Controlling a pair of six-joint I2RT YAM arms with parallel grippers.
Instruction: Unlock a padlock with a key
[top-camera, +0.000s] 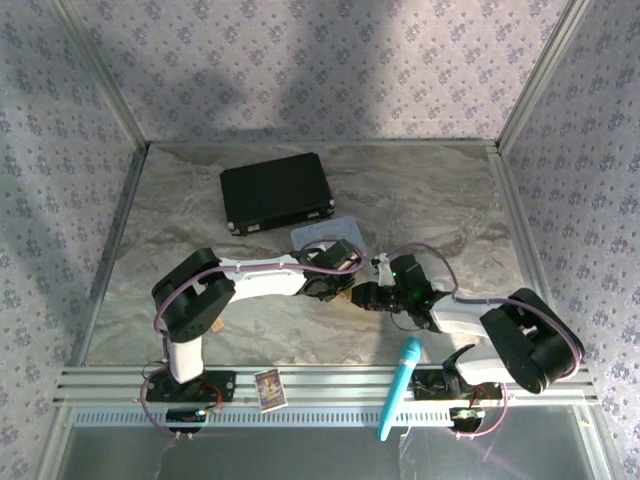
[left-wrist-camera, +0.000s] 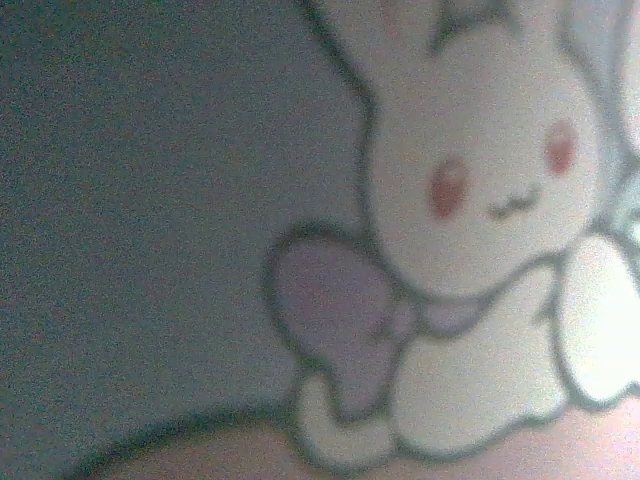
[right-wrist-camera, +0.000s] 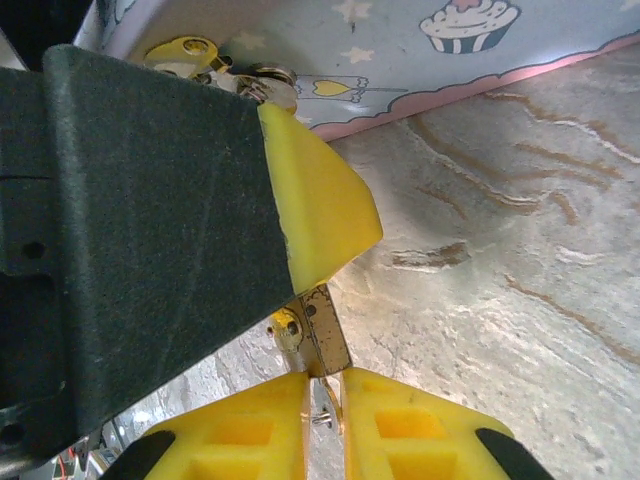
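**Padlock Meets Key at Mid-Table**

The padlock (right-wrist-camera: 318, 335) sits at 6 o'clock of the pastel tin (right-wrist-camera: 430, 70). At the padlock's 3 o'clock the right gripper (right-wrist-camera: 327, 400), its fingers nearly together, pinches the key (right-wrist-camera: 320, 418). The left gripper (top-camera: 338, 292) grips the padlock.

The marble-look table (top-camera: 200, 200) is carrying a black case (top-camera: 276, 192) sitting toward the back, with a pastel tin (top-camera: 328, 233) lying just off its near right corner. A turquoise pen-like thing (top-camera: 400, 385) and a little card (top-camera: 269, 388) are resting on the near-edge rail.
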